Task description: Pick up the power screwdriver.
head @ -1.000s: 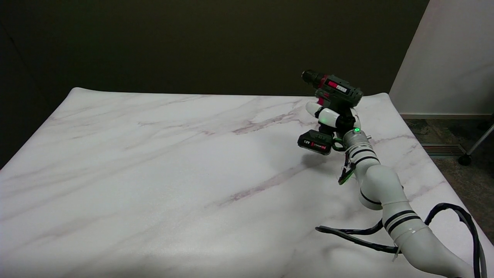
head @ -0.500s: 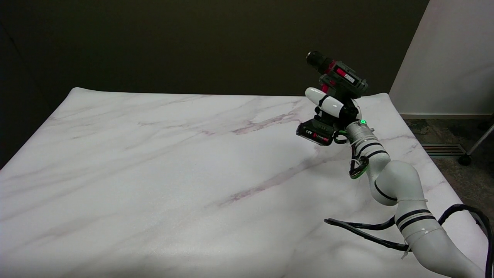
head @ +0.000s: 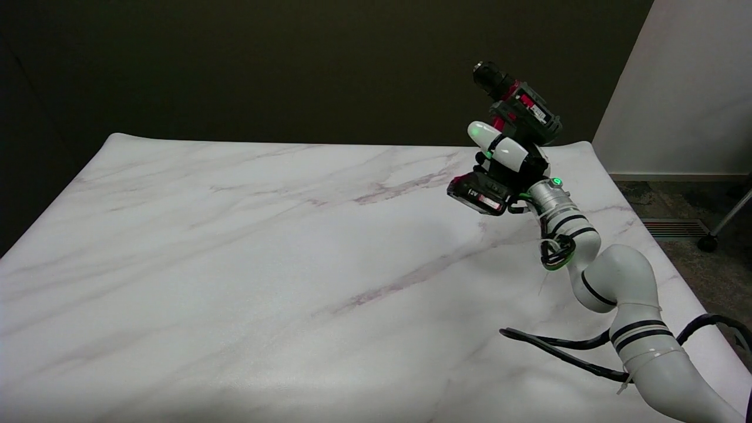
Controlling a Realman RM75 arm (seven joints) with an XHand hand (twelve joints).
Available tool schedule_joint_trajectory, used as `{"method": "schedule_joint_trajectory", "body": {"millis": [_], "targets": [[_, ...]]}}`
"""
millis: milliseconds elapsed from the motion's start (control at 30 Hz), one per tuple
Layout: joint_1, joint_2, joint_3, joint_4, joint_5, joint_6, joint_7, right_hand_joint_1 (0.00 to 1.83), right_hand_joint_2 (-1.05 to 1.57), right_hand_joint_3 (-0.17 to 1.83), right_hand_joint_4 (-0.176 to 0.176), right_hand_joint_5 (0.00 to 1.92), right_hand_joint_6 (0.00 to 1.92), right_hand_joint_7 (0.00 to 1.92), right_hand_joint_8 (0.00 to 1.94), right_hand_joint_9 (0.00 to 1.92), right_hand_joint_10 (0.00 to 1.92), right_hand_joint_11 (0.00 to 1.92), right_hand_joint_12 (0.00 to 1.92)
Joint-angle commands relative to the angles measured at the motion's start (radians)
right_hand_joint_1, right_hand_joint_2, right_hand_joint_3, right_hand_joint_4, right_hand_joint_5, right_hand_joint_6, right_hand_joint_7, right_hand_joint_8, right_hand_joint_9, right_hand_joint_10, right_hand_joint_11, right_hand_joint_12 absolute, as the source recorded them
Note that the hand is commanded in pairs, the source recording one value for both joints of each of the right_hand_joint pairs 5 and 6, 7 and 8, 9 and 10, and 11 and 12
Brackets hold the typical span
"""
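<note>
Now right hand (head: 510,160) fingers grip power screwdriver (head: 517,108) handle, held above marble table (head: 235,247), chuck tilted up.

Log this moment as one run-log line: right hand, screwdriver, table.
right hand: grips power screwdriver by handle | power screwdriver: in the air, clear of the table, chuck tilted up and left, battery lowest | table: marble-patterned top | stage: lifted

We have a single head view, set above the near edge of the marble table (head: 235,264) and looking down and across it toward the far edge, with the dark wall (head: 264,64) behind. The right arm (head: 623,282) enters at the lower right corner.
</note>
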Motion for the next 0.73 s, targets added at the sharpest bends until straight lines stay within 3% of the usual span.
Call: {"method": "schedule_joint_trajectory", "body": {"millis": [33, 167, 267, 333, 367, 433, 567, 667, 733], "targets": [[-0.001, -0.001, 0.041, -0.055, 0.253, -0.191, -0.124, 1.31, 1.57, 0.34, 0.028, 1.92, 1.92, 1.92, 1.92, 1.92, 1.92, 1.92, 1.92], [0.006, -0.003, 0.069, -0.102, 0.254, -0.285, -0.124, 1.23, 1.57, 0.38, 0.029, 1.92, 1.92, 1.92, 1.92, 1.92, 1.92, 1.92, 1.92], [0.017, -0.006, 0.088, -0.138, 0.254, -0.357, -0.124, 1.09, 1.57, 0.21, 0.024, 1.92, 1.92, 1.92, 1.92, 1.92, 1.92, 1.92, 1.92], [0.022, -0.012, 0.103, -0.158, 0.256, -0.393, -0.124, 1.04, 1.57, 0.2, 0.026, 1.92, 1.92, 1.92, 1.92, 1.92, 1.92, 1.92, 1.92], [0.024, -0.015, 0.108, -0.164, 0.258, -0.404, -0.124, 1.03, 1.57, 0.24, 0.025, 1.92, 1.92, 1.92, 1.92, 1.92, 1.92, 1.92, 1.92], [0.026, -0.02, 0.114, -0.181, 0.282, -0.423, -0.125, 1.04, 1.44, 0.72, 0.029, 1.92, 1.92, 1.92, 1.92, 1.92, 1.92, 1.92, 1.92], [0.028, -0.026, 0.114, -0.204, 0.322, -0.442, -0.125, 1.05, 1.5, 0.51, 0.035, 1.92, 1.92, 1.92, 1.92, 1.92, 1.92, 1.92, 1.92], [0.028, -0.026, 0.115, -0.213, 0.336, -0.452, -0.125, 1.03, 1.36, 0.4, 0.031, 1.92, 1.92, 1.92, 1.92, 1.92, 1.92, 1.92, 1.92], [0.028, -0.026, 0.117, -0.215, 0.336, -0.453, -0.125, 1.02, 1.18, 0.42, 0.027, 1.92, 1.92, 1.92, 1.92, 1.92, 1.92, 1.92, 1.92]]}}
